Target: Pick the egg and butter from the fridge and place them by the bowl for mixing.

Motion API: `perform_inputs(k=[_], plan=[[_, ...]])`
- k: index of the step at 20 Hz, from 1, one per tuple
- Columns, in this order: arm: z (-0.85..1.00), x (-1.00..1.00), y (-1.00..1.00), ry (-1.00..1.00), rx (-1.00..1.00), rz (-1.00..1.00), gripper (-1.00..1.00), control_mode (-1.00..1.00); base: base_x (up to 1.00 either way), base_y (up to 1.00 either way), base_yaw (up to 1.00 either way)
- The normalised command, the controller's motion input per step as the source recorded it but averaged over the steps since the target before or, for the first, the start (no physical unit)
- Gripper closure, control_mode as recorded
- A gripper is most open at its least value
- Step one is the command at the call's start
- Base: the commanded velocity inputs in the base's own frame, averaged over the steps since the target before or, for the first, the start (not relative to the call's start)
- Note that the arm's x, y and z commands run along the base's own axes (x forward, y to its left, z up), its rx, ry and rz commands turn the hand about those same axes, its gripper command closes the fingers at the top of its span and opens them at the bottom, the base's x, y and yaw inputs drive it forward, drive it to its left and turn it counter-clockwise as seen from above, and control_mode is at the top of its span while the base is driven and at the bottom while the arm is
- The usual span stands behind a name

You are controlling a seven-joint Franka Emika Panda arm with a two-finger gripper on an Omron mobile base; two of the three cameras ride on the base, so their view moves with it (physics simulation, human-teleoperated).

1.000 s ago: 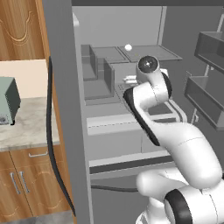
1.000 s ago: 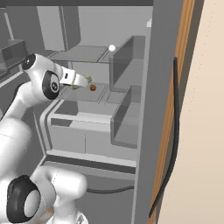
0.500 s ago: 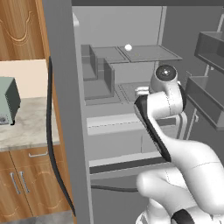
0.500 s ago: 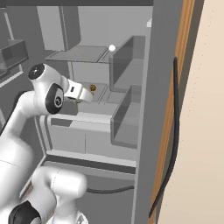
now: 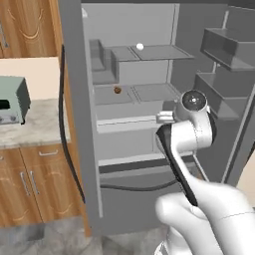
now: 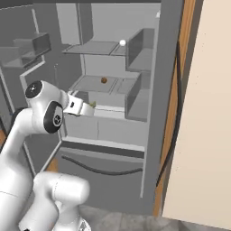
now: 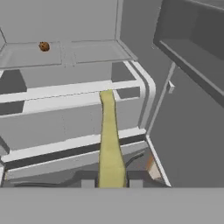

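The gripper (image 7: 111, 183) is clamped on the butter (image 7: 108, 144) outside the fridge (image 5: 74, 124), the egg (image 5: 140, 47) sits toward the top shelf's back, so carrying it, probably leftward, to the bowl comes next.

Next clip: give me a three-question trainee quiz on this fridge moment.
1. True or false: the gripper is shut on the butter.
2. Where is the egg? A) upper shelf of the fridge B) door bin C) counter
3. What small brown thing lies on the middle shelf?

Key: 1 true. 2 A. 3 A small brown ball; what it is cannot be told.
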Motion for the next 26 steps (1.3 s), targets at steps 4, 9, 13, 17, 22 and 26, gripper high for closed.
perform_inputs(k=[4, 9, 13, 17, 22, 26], plan=[[0.0, 0.0, 0.0, 0.0, 0.0, 0.0, 1.0, 1.0, -1.0, -0.01, 0.46], [0.0, 0.0, 0.0, 0.0, 0.0, 0.0, 1.0, 1.0, -0.76, -0.06, 0.77], [0.0, 0.0, 0.0, 0.0, 0.0, 0.0, 1.0, 1.0, -0.64, -0.03, 0.79], [0.0, 0.0, 0.0, 0.0, 0.0, 0.0, 1.0, 1.0, -0.58, -0.01, 0.81], [0.0, 0.0, 0.0, 0.0, 0.0, 0.0, 1.0, 1.0, -0.33, 0.0, 0.9], [0.0, 0.0, 0.0, 0.0, 0.0, 0.0, 1.0, 1.0, -0.11, 0.0, 0.97]])
